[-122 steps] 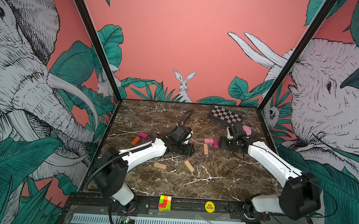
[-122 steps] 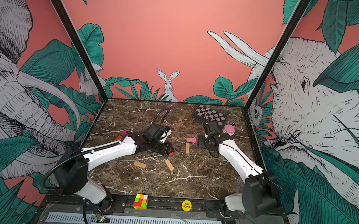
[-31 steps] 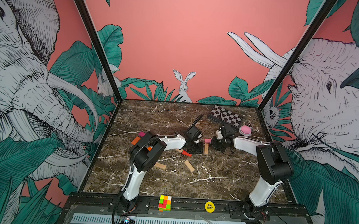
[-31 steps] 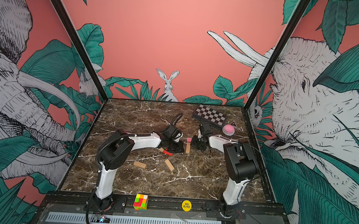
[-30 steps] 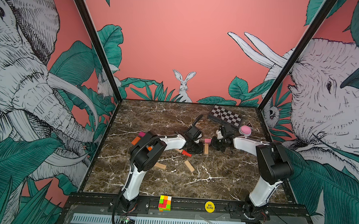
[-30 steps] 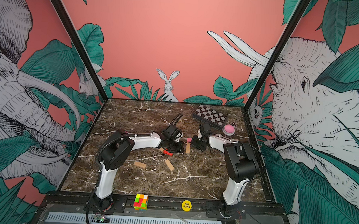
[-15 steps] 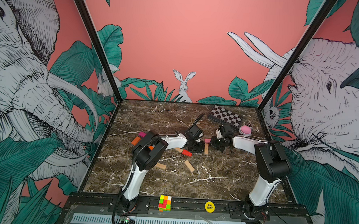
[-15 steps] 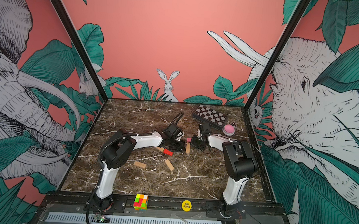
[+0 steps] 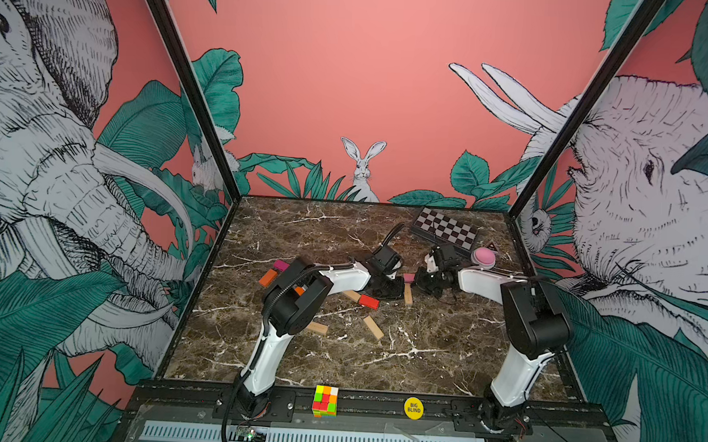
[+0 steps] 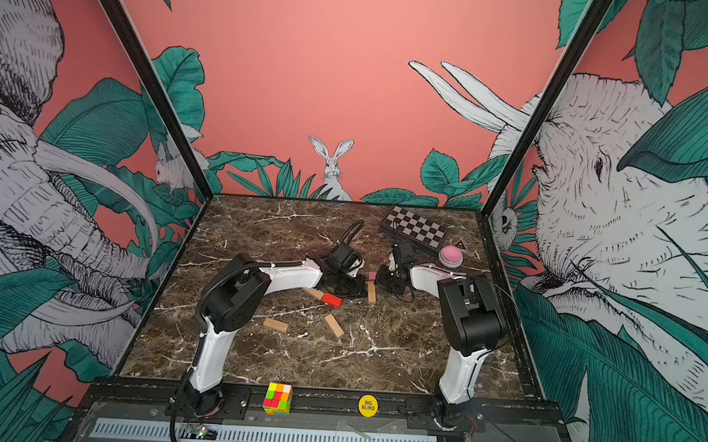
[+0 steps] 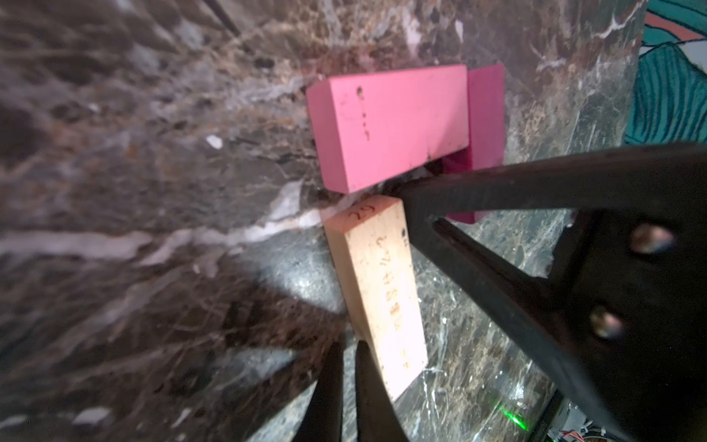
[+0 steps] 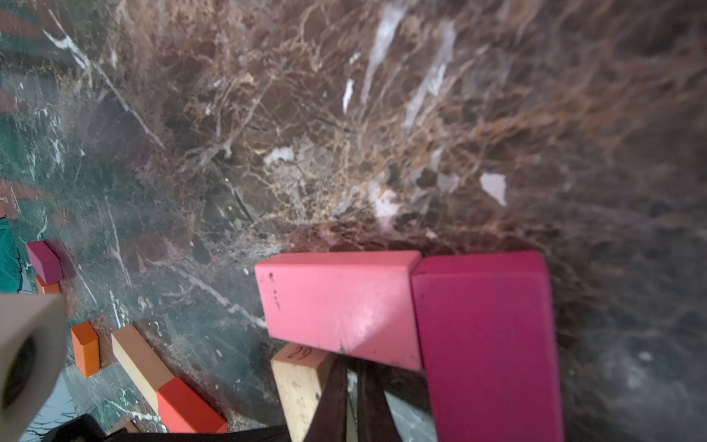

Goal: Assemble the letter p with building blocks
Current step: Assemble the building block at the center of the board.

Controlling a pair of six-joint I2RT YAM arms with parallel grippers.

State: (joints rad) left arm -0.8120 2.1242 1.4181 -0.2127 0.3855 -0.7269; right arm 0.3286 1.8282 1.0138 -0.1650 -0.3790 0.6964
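A pink block [image 12: 336, 306] lies across the end of a tan block [image 12: 298, 386], and a magenta block [image 12: 486, 344] butts against the pink one's other end. In both top views this group sits mid-table, pink block [image 9: 408, 277] above tan block [image 9: 408, 294]. My right gripper [image 12: 352, 363] is shut and empty, its tips in the corner between these three blocks. My left gripper [image 11: 349, 346] is shut and empty, alongside the tan block [image 11: 378, 291]. A red block [image 9: 369, 302] touches another tan block [image 9: 351, 295] by the left arm.
Two loose tan blocks [image 9: 317, 327] [image 9: 373, 328] lie nearer the front. An orange block [image 9: 268, 278] and a magenta block [image 9: 280, 264] sit at the left. A checkered box [image 9: 443, 229] and a pink dome [image 9: 483, 258] stand at the back right. A puzzle cube [image 9: 325, 400] rests on the front rail.
Since four seconds ago both arms have folded up at the elbows, bringing both grippers in to the pink and tan blocks. Over the last second almost nothing has moved.
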